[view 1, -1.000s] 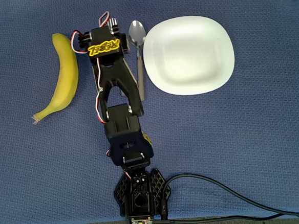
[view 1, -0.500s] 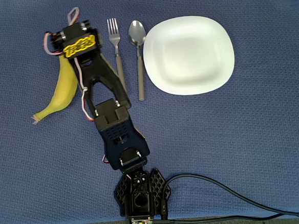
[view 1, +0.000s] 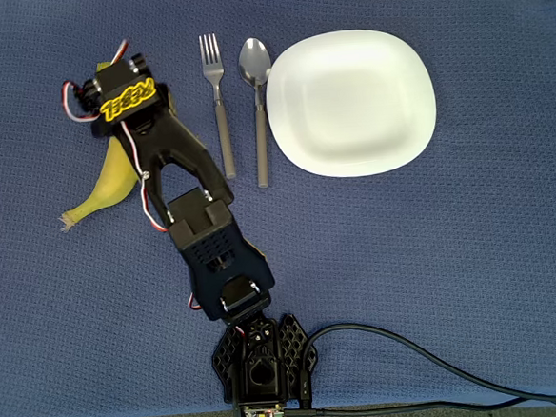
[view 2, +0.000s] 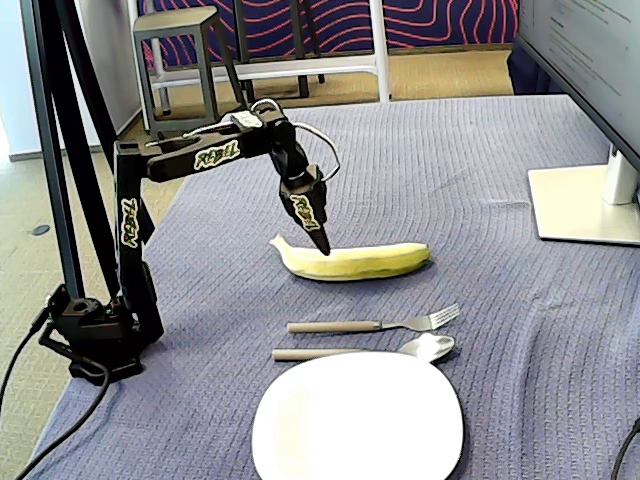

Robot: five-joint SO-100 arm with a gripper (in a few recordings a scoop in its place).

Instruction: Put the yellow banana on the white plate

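1 black two-finger gripper (view 2: 322, 243), fingers partly open, hangs above the curved yellow banana (view 2: 350, 262) near the blue cloth's (view 1: 453, 253) left edge; spread them wider, descend mid-body, then carry to the glossy white plate (view 1: 352, 103).

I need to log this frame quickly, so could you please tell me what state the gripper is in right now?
Gripper: fingers are partly open, poised just above the yellow banana, holding nothing.
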